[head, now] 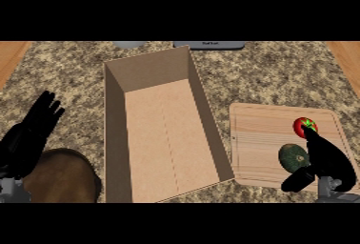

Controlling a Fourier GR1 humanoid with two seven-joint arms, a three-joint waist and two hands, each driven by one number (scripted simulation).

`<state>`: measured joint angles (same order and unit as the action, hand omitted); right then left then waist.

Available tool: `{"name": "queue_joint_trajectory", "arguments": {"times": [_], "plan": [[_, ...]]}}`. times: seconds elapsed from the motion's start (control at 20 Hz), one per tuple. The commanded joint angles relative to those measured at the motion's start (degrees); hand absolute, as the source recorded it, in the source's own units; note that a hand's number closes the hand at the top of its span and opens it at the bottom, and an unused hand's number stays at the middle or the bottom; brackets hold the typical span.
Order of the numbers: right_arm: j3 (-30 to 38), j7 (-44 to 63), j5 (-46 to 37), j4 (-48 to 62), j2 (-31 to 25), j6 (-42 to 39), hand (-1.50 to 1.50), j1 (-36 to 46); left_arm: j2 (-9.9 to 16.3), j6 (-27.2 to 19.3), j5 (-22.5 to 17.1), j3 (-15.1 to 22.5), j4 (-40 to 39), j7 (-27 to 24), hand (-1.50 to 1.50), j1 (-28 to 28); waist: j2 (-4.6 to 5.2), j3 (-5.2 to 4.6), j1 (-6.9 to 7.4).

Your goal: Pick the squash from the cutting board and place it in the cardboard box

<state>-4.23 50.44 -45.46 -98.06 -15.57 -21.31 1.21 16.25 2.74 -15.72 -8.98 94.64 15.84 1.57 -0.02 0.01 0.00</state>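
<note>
Squash (pixel 292 156): dark green, round, on cutting board (pixel 281 138); likely hard, smooth, slippery; take across its widest middle; right hand (pixel 325 159) fingers unclenched beside it; left hand (pixel 32 128) resting, fingers straight

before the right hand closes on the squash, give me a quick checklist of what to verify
1. Squash on the cutting board: ok, it lies near the board's front edge.
2. Right hand at the squash: ok, it is beside it on the right, thumb low in front; contact cannot tell.
3. Right hand not yet closed round the squash: ok, fingers look straight, pointing toward the tomato.
4. Tomato clear of the grasp: not ok, the fingertips reach right up to it.
5. Cardboard box ready: ok, open on top, nothing visible inside, left of the board.
6. Left hand out of the way: ok, open and resting left of the box.
</note>
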Motion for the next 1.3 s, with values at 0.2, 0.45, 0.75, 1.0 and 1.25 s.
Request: {"name": "queue_joint_trajectory", "arguments": {"times": [0.2, 0.45, 0.75, 1.0, 1.25], "plan": [[3.21, -1.36, -1.19, 2.21, 0.91, -1.69, -1.50, 1.87, -1.71, 2.20, 1.48, -1.67, -1.45, -0.98, 0.00, 0.05, 0.00, -0.01, 0.00], [1.16, -9.89, -5.64, 8.14, 1.24, 6.27, 1.50, 2.03, -2.80, 1.27, 2.33, -0.32, 2.91, 1.89, 0.00, -1.30, -0.01, 0.01, 0.20], [0.43, -10.79, -8.24, 5.97, 1.99, 6.00, 1.50, 0.08, -2.28, 4.84, 2.06, -3.01, -3.65, -2.68, 0.00, 0.74, 0.01, -0.01, 0.00], [-17.81, 5.57, -12.80, 10.67, 15.15, 7.68, 1.50, 14.28, -3.26, 3.88, 2.17, 0.70, -0.51, 0.80, 0.00, 3.83, 1.05, -0.07, 6.39], [-24.63, 13.15, -8.98, 15.15, 15.43, 9.73, 1.50, 22.60, -4.13, 5.10, 3.10, 3.71, -0.59, 0.67, 0.00, 5.18, 1.84, -0.08, 11.22]]}}
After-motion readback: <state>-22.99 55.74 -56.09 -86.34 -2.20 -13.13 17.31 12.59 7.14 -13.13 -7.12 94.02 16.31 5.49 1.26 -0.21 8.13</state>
